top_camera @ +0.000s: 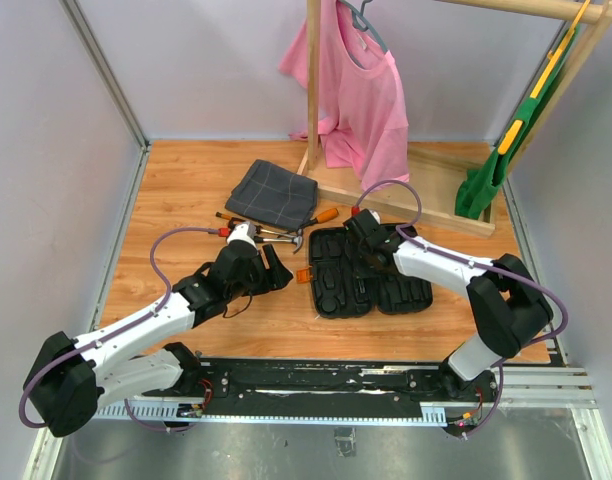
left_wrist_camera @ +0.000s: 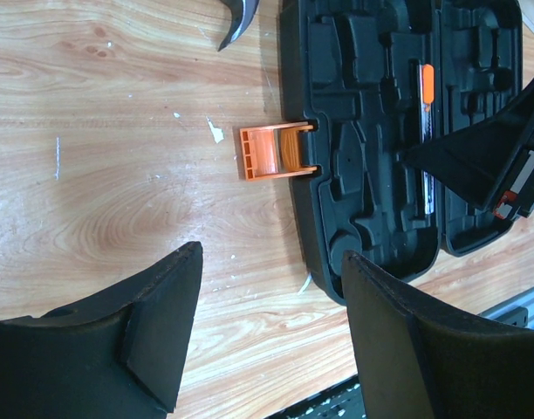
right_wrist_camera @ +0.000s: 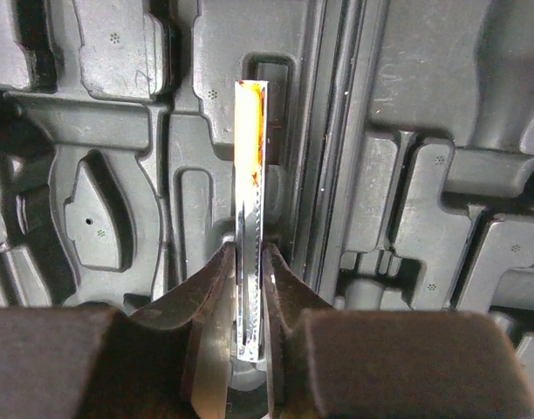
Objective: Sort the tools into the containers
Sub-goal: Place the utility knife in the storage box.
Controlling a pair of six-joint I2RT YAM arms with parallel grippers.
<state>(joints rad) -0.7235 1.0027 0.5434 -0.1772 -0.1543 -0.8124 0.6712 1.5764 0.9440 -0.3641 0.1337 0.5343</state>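
Note:
The black tool case (top_camera: 411, 292) lies open on the wooden table, its orange clasp (top_camera: 304, 275) at its left edge. My right gripper (top_camera: 370, 252) is over the case's middle. In the right wrist view it (right_wrist_camera: 249, 253) is shut on a slim shiny metal tool (right_wrist_camera: 251, 157) with an orange trace, held over the moulded slots (right_wrist_camera: 110, 218). My left gripper (top_camera: 276, 270) is open and empty just left of the case; its wrist view (left_wrist_camera: 274, 253) shows the clasp (left_wrist_camera: 276, 150) and the case (left_wrist_camera: 363, 157). A hammer, pliers and screwdrivers (top_camera: 264, 236) lie in a pile behind the left gripper.
A dark grey checked cloth (top_camera: 273, 193) lies behind the tool pile. An orange-handled screwdriver (top_camera: 324, 215) lies beside it. A wooden rack (top_camera: 406, 205) with a pink shirt (top_camera: 361, 95) stands at the back. The hammer's claw (left_wrist_camera: 236, 22) shows in the left wrist view.

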